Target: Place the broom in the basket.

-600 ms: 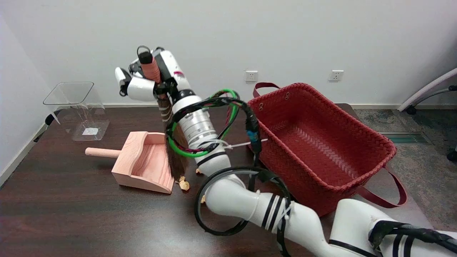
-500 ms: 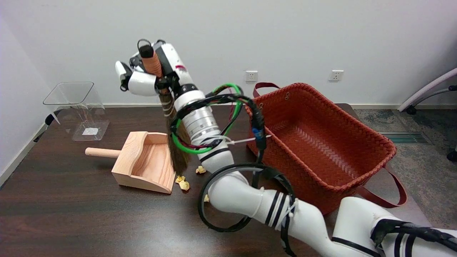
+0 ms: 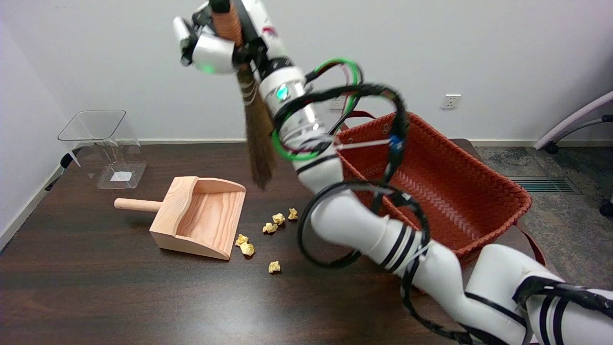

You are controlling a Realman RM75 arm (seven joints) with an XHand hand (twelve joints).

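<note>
Raised high at the top of the head view, the right robot hand [image 3: 218, 40] grips the broom [image 3: 256, 129] by its orange-wrapped handle, fingers closed around it. Below the hand the broom hangs upright in the air, its dark bristles pointing down, their tips clear of the table [image 3: 96, 287] and above the far right corner of the wooden dustpan [image 3: 198, 218]. To the right stands the red woven basket [image 3: 479, 191], its near left part hidden behind the arm; the broom is left of it, outside it. Several crumpled yellow paper scraps [image 3: 270, 228] lie on the table just right of the dustpan. At far left sits a clear plastic container [image 3: 103, 146].
</note>
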